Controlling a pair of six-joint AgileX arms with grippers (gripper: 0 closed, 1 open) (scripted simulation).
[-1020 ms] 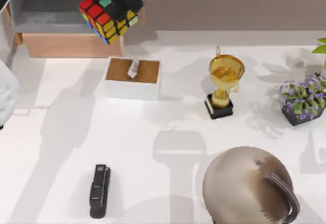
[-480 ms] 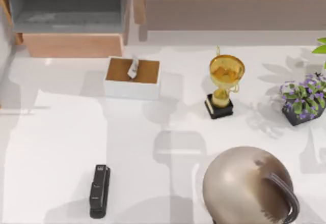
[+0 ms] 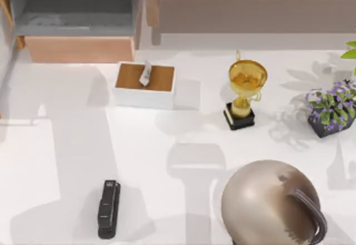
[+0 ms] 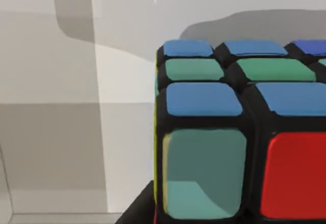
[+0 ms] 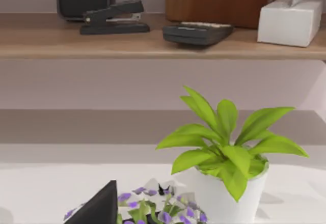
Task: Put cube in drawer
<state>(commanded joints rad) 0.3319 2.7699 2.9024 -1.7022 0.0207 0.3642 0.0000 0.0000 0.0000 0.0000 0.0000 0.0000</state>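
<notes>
Left wrist view: cube [image 4: 239, 132] sits close against the camera over a pale surface; left gripper's fingers can't be made out, grip can't tell. Drawer [image 3: 78, 19] open at 11 o'clock of the table [image 3: 167, 156], tissue box [image 3: 145, 84] just below it.

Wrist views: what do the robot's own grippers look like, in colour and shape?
The left gripper shows as a plain matte black piece with a straight slanted edge. The right gripper shows as a dark, nearly black wedge tapering to a point. No cables, labels or markings are visible on either part.
</notes>
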